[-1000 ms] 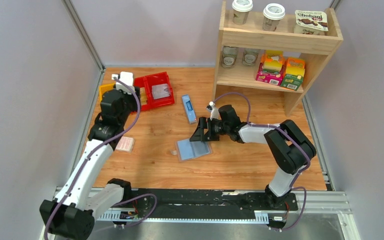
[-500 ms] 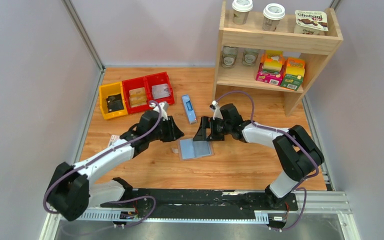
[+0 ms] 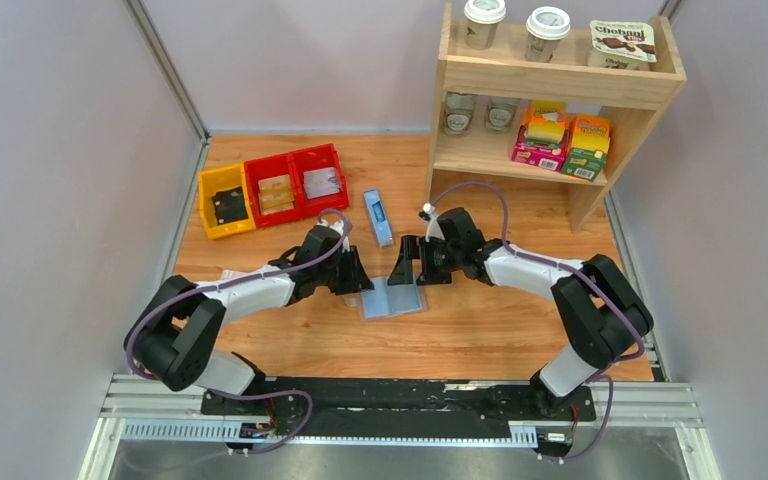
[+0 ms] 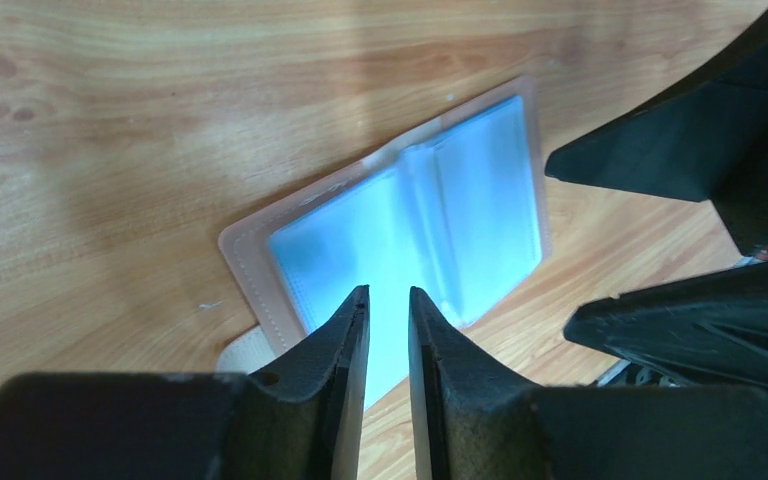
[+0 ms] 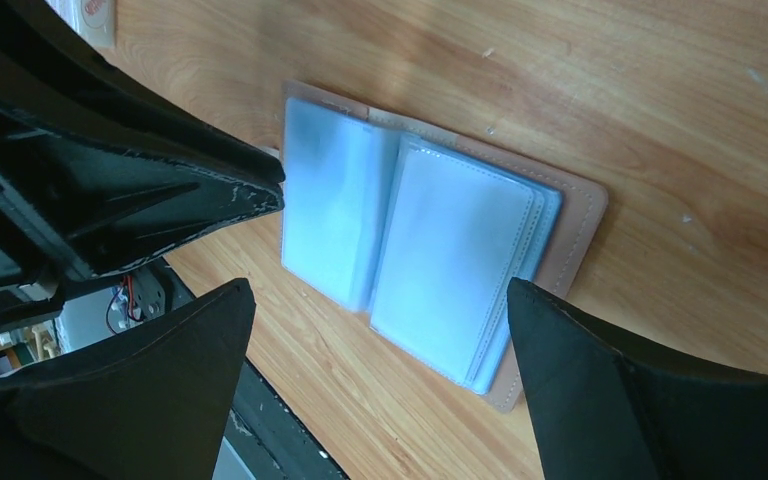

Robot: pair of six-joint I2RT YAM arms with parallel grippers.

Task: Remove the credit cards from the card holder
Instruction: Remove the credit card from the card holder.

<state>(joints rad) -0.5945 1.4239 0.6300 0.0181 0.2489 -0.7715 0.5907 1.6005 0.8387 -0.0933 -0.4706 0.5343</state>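
Card holder (image 3: 392, 298) open flat on table (image 3: 480, 325), slots up for access; left jaws narrowly apart over it, right jaws wide apart.

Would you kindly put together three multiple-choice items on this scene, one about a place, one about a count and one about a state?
1. Where does the card holder lie?
A. in the yellow bin
B. in a red bin
C. on the table, between the left tool and the right tool

2. How many paper cups stand on top of the shelf?
A. one
B. two
C. four

3. How is the card holder?
A. open flat, pale blue lining up
B. snapped shut
C. standing on edge

Answers:
1 C, it rests on the wood between both tools.
2 B, two lidded cups show there.
3 A, both wrist views show its blue pages spread.
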